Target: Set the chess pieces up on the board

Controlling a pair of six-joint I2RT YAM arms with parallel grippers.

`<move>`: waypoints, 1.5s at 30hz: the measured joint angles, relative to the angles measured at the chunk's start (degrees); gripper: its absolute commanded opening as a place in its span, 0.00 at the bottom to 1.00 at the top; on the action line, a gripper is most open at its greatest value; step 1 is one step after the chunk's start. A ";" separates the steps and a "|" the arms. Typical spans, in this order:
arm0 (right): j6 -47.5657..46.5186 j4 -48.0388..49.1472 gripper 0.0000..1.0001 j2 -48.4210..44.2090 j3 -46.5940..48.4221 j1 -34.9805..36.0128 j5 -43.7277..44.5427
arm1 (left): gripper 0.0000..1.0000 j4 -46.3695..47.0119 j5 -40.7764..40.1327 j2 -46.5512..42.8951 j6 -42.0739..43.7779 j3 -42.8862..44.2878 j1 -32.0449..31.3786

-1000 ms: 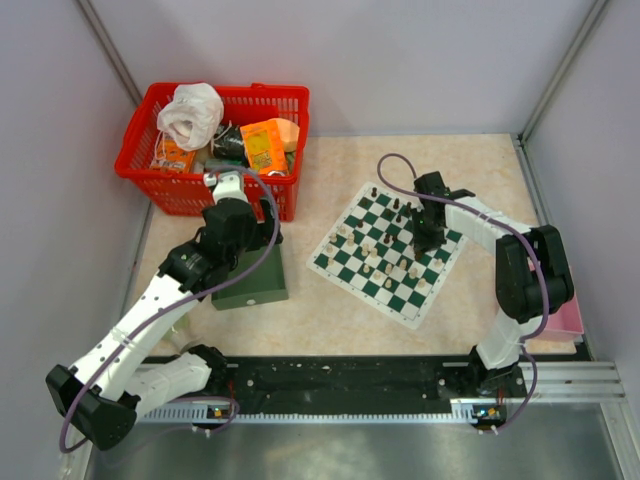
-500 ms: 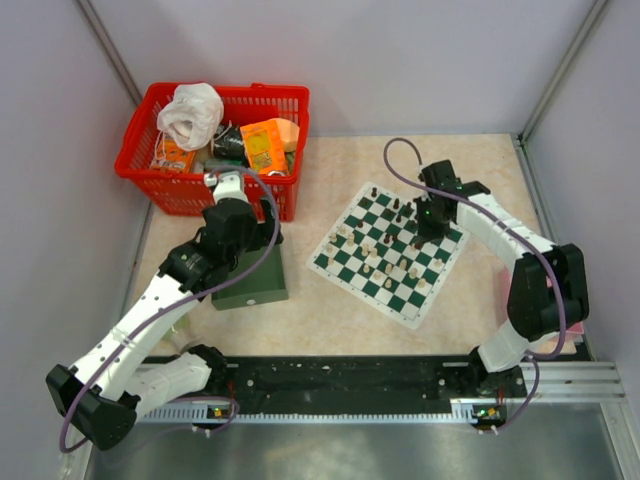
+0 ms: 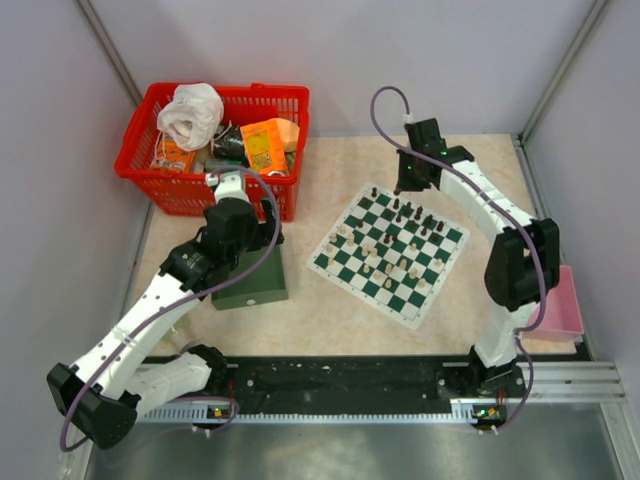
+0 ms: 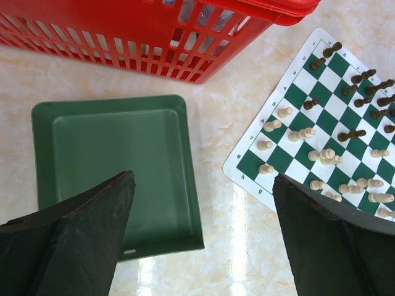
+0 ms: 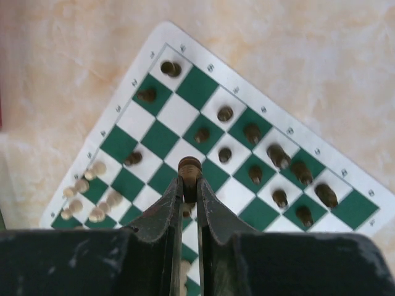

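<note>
**Board and pieces.** The board (image 5: 197,86) is a thin mat of dark green and white checks with a white, lettered border, and it lies cornerwise to me. The cream-white pieces (image 4: 302,133) are scattered loosely over the half nearer my left gripper (image 4: 202,182). The black pieces (image 4: 352,132) stand in looser rows along the far half.

**Surroundings.** A plain green tray (image 4: 111,148) sits directly beneath the left gripper. A red basket (image 4: 123,37) of clutter stands just beyond the tray, and a pink box (image 3: 562,305) lies beside my right arm.

**Hands.** My left gripper hangs spread wide and holds nothing, with the board off to its right. My right gripper (image 5: 189,185) is clenched on one dark piece (image 5: 189,165), pinched upright between the fingertips. The black rows lie below and ahead of that gripper.
</note>
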 measured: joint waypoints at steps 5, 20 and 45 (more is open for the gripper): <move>-0.33 -0.68 0.08 10.03 10.62 2.16 2.21 | 0.99 0.00 -0.02 0.00 0.04 0.00 0.04; -2.05 -4.98 0.08 26.69 24.70 2.73 6.03 | 0.99 -0.07 -1.51 -0.02 0.70 0.00 0.68; -1.97 -4.92 0.23 31.10 25.68 2.73 6.05 | 0.99 -0.07 -1.44 0.00 0.92 -0.63 1.38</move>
